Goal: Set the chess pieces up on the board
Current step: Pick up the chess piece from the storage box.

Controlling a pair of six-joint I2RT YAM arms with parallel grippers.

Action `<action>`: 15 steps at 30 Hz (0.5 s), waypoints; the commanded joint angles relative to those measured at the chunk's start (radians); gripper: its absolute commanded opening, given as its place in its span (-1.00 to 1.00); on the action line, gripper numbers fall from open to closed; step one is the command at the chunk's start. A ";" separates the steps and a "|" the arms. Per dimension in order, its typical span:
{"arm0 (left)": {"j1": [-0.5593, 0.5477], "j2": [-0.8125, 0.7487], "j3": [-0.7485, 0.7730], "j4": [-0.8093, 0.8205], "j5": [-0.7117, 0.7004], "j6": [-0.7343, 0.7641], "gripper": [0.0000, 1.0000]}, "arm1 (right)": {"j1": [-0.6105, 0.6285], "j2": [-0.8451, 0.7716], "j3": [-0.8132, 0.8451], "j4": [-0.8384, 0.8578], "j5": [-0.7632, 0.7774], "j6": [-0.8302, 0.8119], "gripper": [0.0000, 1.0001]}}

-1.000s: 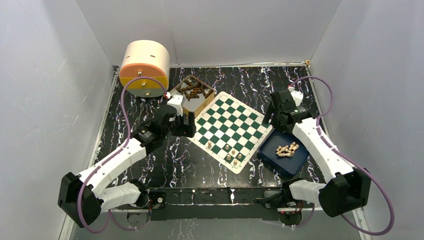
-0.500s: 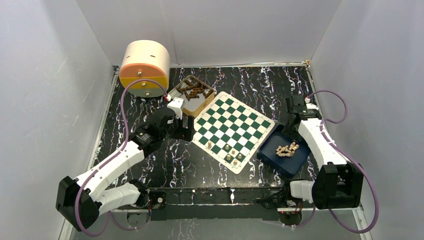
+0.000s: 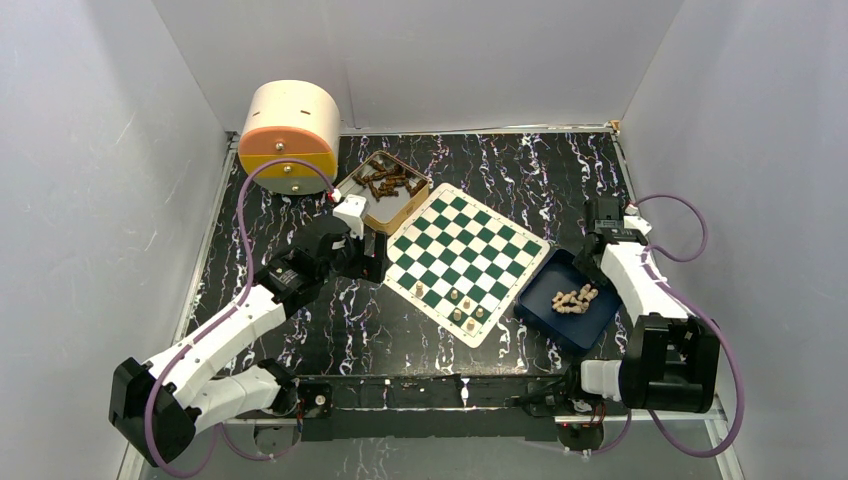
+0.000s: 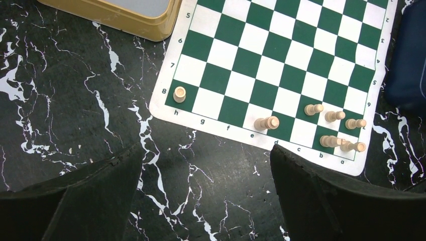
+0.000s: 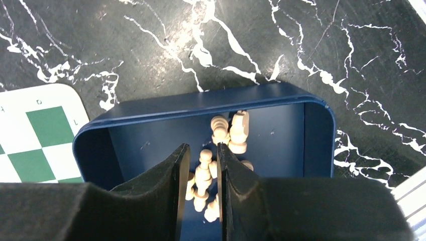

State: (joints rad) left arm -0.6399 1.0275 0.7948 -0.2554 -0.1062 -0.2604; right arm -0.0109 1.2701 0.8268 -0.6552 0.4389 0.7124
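Chess pieces (image 5: 238, 130) heaped in the blue tray (image 5: 201, 105), right gripper (image 5: 202, 150) over them, jaws narrow, grip unclear; the pick-up step, I'd say, then one goes to the board (image 3: 465, 258).

- The board (image 3: 466, 262) has dark green and white checks inside a white border.
- The chess pieces (image 4: 266, 123) on the board are light tan.
- The tray (image 3: 545, 297) is dark blue.
- The worktop (image 3: 360, 330) is black with white marble veins.
- Beside the board, a mustard-yellow box (image 4: 125, 17) holds dark brown pieces (image 3: 385, 182).
- The drum (image 3: 290, 125) is cream with an orange front.
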 commanded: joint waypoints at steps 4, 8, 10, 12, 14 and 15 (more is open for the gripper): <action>-0.005 -0.030 0.003 0.005 -0.015 0.017 0.89 | -0.031 -0.014 -0.050 0.081 0.051 0.014 -0.29; -0.005 -0.031 0.003 0.003 -0.015 0.020 0.89 | -0.035 -0.022 -0.088 0.113 0.041 0.018 -0.30; -0.005 -0.031 0.004 0.002 -0.016 0.024 0.89 | -0.036 -0.022 -0.100 0.119 0.040 0.024 -0.31; -0.006 -0.033 0.004 0.003 -0.021 0.025 0.89 | -0.038 -0.020 -0.109 0.131 0.037 0.023 -0.31; -0.006 -0.036 0.004 0.001 -0.027 0.026 0.89 | -0.038 -0.018 -0.115 0.145 0.038 0.020 -0.32; -0.005 -0.036 0.004 0.001 -0.028 0.027 0.89 | -0.040 -0.018 -0.119 0.153 0.037 0.018 -0.32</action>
State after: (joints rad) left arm -0.6411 1.0252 0.7948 -0.2554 -0.1108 -0.2493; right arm -0.0410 1.2697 0.7181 -0.5655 0.4568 0.7193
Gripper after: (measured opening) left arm 0.947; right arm 0.345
